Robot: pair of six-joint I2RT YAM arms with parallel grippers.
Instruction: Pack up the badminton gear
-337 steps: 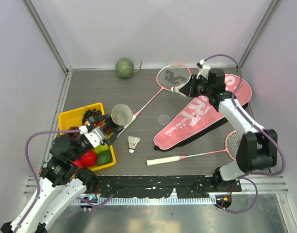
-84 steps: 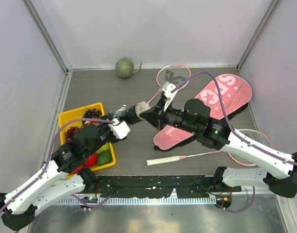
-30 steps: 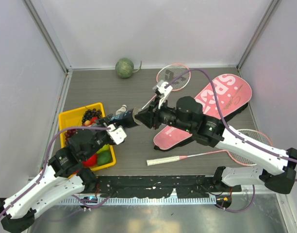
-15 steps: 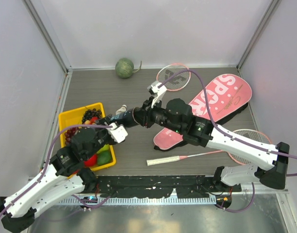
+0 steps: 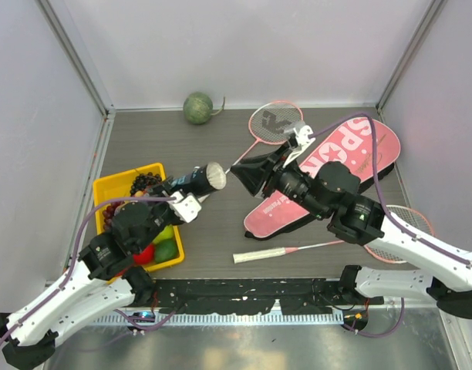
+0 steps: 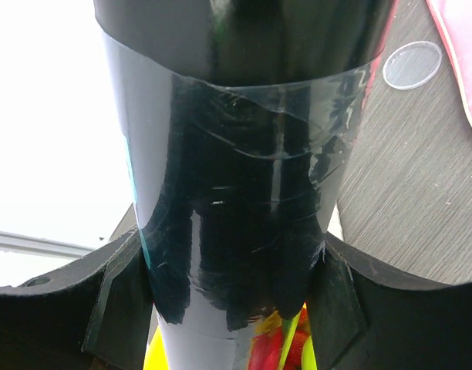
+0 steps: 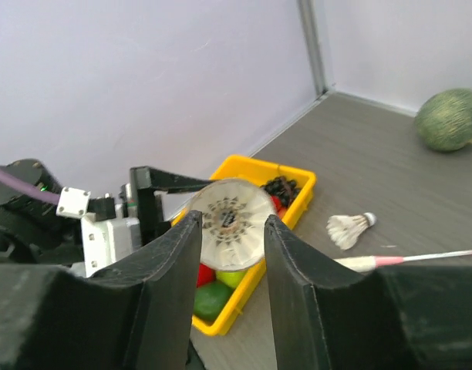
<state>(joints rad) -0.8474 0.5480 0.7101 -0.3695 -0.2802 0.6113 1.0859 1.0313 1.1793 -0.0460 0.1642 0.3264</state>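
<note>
Gripping the long black tube point(image 6: 244, 193) firmly between its two fingers, the left gripper point(image 5: 182, 186) holds it raised beside the yellow fruit tray point(image 5: 105, 193). The tube's mouth points toward the right arm, and a white feather shuttlecock point(image 7: 230, 223) fills it. The right gripper point(image 5: 237, 173) stands just before that mouth, apart from it — its jaws are parted, with nothing between them. Another shuttlecock point(image 7: 348, 227) lies on the table. The pink "SPORT" racket bag point(image 5: 379, 150) lies flat on the right — one pink-framed racket point(image 5: 274, 122) at its far side, the other racket point(image 5: 259, 255) at its near side.
</note>
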